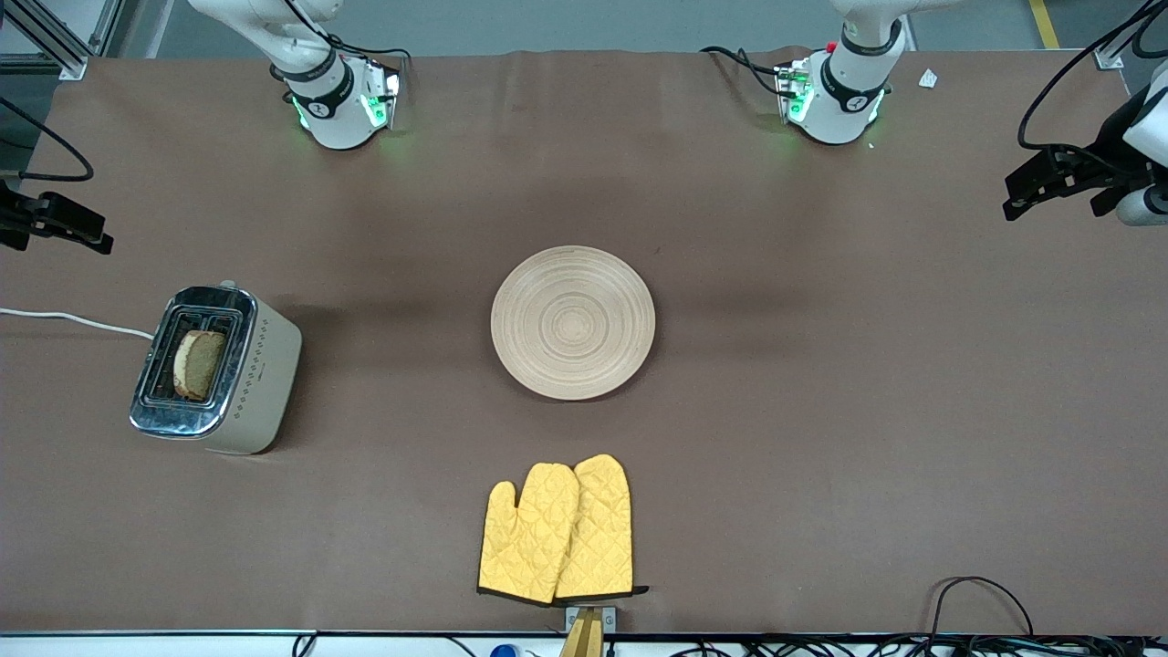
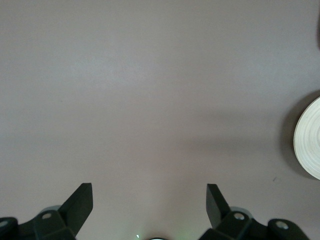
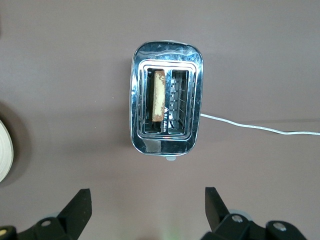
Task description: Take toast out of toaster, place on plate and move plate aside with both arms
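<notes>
The toast (image 1: 199, 363) (image 3: 159, 102) stands upright in one slot of the toaster (image 1: 260, 383) (image 3: 167, 145), toward the right arm's end of the table. In the middle of the table lies the round wooden plate (image 1: 573, 322), bare; its rim also shows in the left wrist view (image 2: 311, 140) and the right wrist view (image 3: 4, 150). My right gripper (image 1: 78, 233) (image 3: 147, 190) hangs open over the table edge beside the toaster, holding nothing. At the left arm's end, my left gripper (image 1: 1031, 196) (image 2: 150, 186) is open over bare cloth, apart from the plate.
A pair of yellow oven mitts (image 1: 558, 534) lies nearer to the front camera than the plate. The toaster's white cord (image 1: 73, 319) (image 3: 260, 127) runs off the right arm's end of the table. Brown cloth covers the table (image 1: 821, 411).
</notes>
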{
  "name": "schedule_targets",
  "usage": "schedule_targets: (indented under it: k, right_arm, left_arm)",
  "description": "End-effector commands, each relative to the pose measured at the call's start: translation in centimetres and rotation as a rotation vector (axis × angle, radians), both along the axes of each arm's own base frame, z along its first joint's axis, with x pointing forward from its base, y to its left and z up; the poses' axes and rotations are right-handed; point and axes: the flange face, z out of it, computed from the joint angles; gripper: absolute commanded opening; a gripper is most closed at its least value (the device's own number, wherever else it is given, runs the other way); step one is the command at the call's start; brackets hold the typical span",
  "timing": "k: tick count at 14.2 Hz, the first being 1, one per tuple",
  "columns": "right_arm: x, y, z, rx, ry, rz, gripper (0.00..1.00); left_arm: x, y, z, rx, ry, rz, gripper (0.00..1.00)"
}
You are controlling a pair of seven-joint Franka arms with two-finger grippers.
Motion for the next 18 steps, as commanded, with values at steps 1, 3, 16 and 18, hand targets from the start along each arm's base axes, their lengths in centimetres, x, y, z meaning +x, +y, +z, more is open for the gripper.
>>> schedule_targets:
  k: [1,3,16,18]
  right_arm:
    - [-0.4,-0.1,0.1,0.006,0.025,0.002,1.00]
    - [-0.4,-0.3,0.4,0.005,0.021,-0.001,1.00]
    - [4.0,-4.2,-12.2,0.041,-0.001,-0.071,1.00]
    - [5.0,-5.3,-14.7,0.042,0.007,-0.080,1.00]
  left_arm:
    - [0.1,0.1,0.5,-0.005,0.006,-0.013,1.00]
    - [0.1,0.2,0.5,-0.005,0.005,-0.011,1.00]
    - [0.2,0.4,0.5,-0.009,0.005,-0.007,1.00]
    - [0.2,0.4,0.5,-0.009,0.005,-0.007,1.00]
